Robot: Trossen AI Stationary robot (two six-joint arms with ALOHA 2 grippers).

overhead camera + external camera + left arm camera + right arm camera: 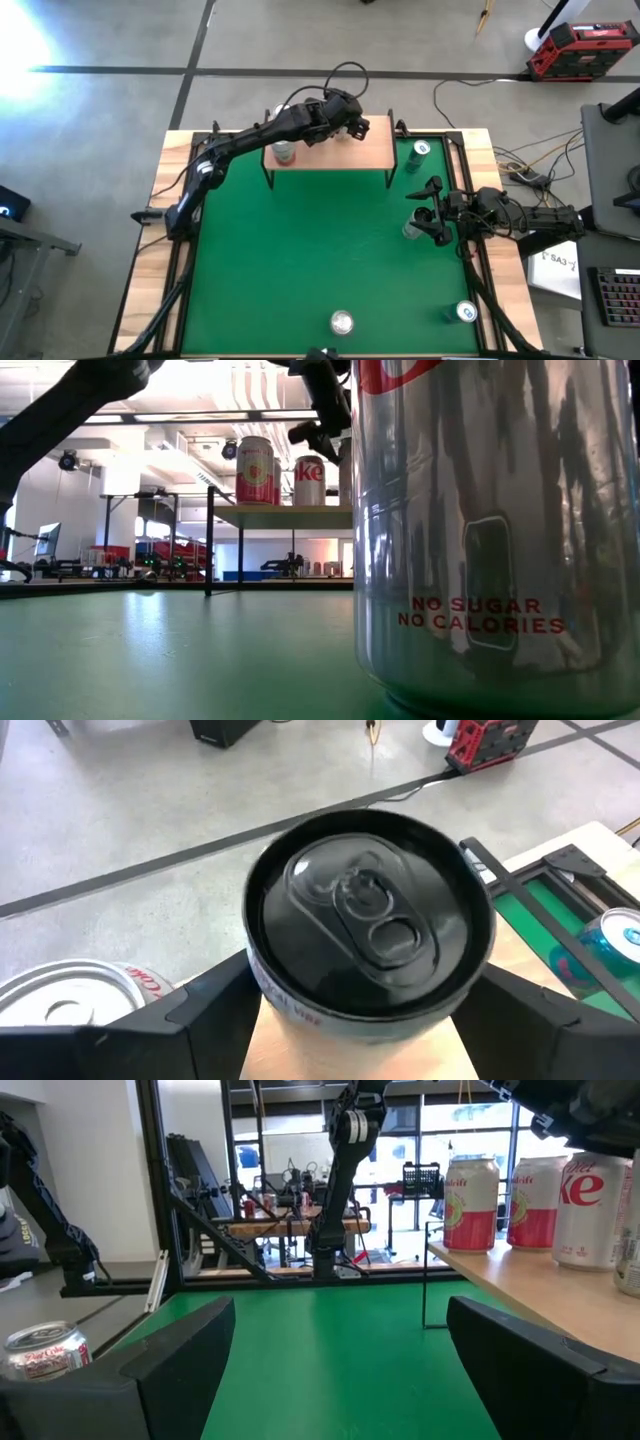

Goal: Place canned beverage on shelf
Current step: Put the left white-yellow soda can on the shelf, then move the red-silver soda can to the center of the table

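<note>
The shelf (335, 152), a light-wood board on thin black legs, stands at the far edge of the green mat. A black-topped can (368, 925) stands upright on it, with my left gripper (368, 990) around it. In the high view my left gripper (346, 124) reaches over the board's far side. Beside it on the board stand a silver-topped can (70, 995) and, in the low view, a pink can (255, 470) and a white-and-red can (308, 480). My right gripper (340, 1370) waits open at the mat's right edge (425, 208). My left gripper has the black-topped can between its two fingers (215, 1005), one on each opposite side of the wall just under the top rim (262, 982). The fingers come slanting down from the near left. The can is upright, its base on the shelf board (300, 1055).
A tall silver can (490, 530) stands at the mat's near edge (343, 322), close to the low camera. A teal can (420, 150) stands right of the shelf, another can (412, 230) beside my right gripper, and a blue one (466, 312) at the near right.
</note>
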